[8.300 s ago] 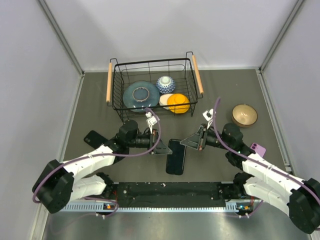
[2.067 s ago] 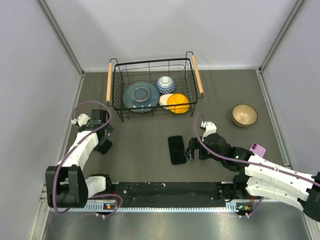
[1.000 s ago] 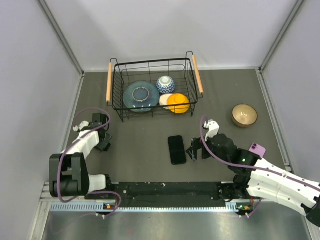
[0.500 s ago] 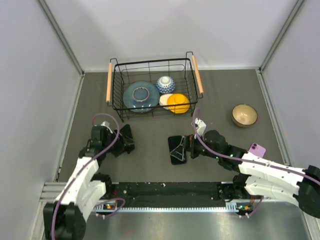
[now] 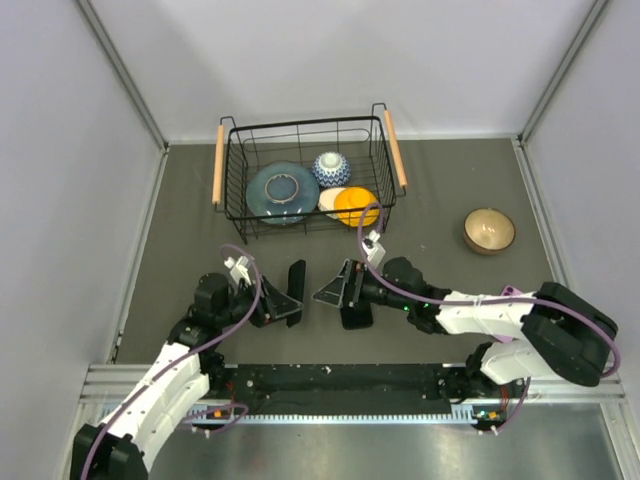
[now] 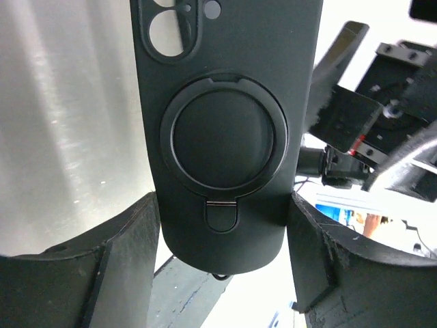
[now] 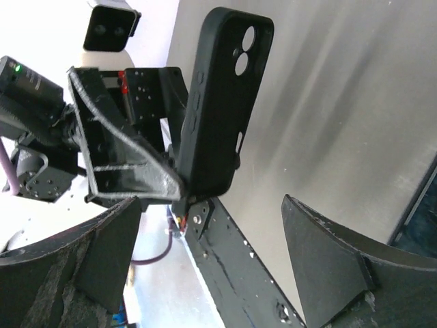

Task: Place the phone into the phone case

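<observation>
Near table (image 5: 450, 180) centre: left hand (image 5: 283, 303) pinches the phone case (image 5: 296, 281) upright by the end opposite its camera opening. Right hand (image 5: 325, 293) is spread and empty, facing the case. Phone (image 5: 356, 316) lies flat beneath the right hand.
</observation>
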Robot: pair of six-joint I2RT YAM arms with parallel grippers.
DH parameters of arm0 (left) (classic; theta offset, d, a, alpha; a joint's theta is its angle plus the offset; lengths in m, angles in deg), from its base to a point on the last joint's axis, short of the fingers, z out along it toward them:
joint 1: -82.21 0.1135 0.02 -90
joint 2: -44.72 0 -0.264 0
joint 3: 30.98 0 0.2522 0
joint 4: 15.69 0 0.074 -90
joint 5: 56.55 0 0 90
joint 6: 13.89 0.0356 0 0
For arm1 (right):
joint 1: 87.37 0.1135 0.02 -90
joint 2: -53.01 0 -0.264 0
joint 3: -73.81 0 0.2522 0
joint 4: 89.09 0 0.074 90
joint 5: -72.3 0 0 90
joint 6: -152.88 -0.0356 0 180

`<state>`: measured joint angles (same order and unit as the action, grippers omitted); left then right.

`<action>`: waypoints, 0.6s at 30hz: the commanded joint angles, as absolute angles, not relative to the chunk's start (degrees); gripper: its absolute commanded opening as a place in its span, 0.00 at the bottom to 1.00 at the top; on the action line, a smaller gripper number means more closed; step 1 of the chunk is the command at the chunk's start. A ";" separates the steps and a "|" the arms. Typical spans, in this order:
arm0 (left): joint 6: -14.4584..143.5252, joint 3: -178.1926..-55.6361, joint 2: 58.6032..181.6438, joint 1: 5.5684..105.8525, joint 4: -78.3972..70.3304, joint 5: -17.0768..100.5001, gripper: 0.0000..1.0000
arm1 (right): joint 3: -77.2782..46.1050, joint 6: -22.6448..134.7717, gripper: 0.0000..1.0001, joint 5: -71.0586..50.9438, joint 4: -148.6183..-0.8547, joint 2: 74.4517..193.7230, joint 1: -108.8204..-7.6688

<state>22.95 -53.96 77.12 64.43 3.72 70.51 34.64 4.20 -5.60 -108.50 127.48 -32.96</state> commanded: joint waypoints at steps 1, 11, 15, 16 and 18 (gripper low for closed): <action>21.62 -53.53 77.50 62.44 -8.24 74.58 0.46 | 30.52 -0.75 0.82 -6.01 -117.51 132.70 -31.56; 23.29 -53.53 82.07 60.15 -10.90 76.25 0.49 | 23.83 -2.43 0.33 -5.92 -118.66 138.35 -31.12; 24.95 -54.15 79.79 60.06 -6.18 73.28 0.79 | 24.72 -2.42 0.00 -8.99 -115.95 137.03 -31.12; 25.74 -54.67 79.18 60.06 -3.89 71.18 0.93 | 24.37 -1.73 0.00 -9.08 -111.93 136.77 -31.12; 28.28 -56.43 76.89 60.06 2.33 65.90 0.99 | 23.05 1.68 0.00 -9.43 -107.70 135.28 -31.12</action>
